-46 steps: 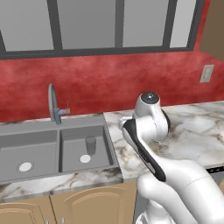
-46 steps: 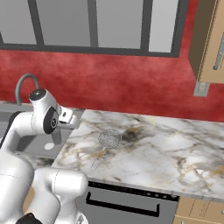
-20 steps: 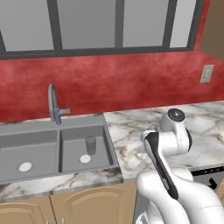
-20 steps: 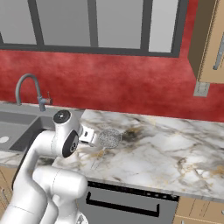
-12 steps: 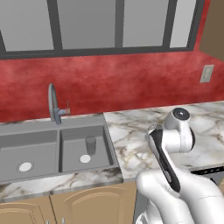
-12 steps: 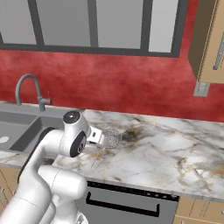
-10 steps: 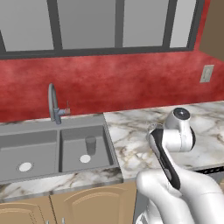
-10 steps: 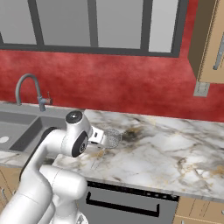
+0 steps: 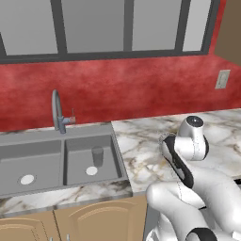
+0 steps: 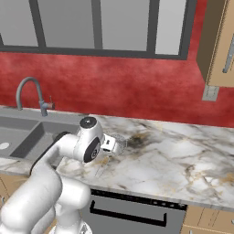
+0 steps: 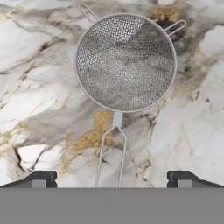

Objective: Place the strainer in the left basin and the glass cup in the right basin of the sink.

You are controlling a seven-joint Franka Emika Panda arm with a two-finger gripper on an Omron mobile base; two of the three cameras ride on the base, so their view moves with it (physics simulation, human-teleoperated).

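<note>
The gripper (image 11: 112,179) hangs above the marble counter (image 11: 35,87) with its two fingertips (image 11: 41,178) spread wide and nothing between them. The thin wire handle (image 11: 109,153) of the strainer (image 11: 125,62) runs down the hand view into the gap between the tips, and the mesh bowl lies further ahead, resting on the stone.

In the right base view the strainer (image 10: 116,142) sits just beyond the wrist, well right of the sink (image 10: 27,132). The glass cup (image 9: 97,156) already stands upright in the right basin (image 9: 75,160); the left basin (image 9: 28,164) holds nothing but its drain.

The likely trouble is the handle: it is thin, so a closing pinch slightly off centre could slip past it or push it sideways. Held by the handle alone, the bowl may also swing or tilt on the way to the left basin.
</note>
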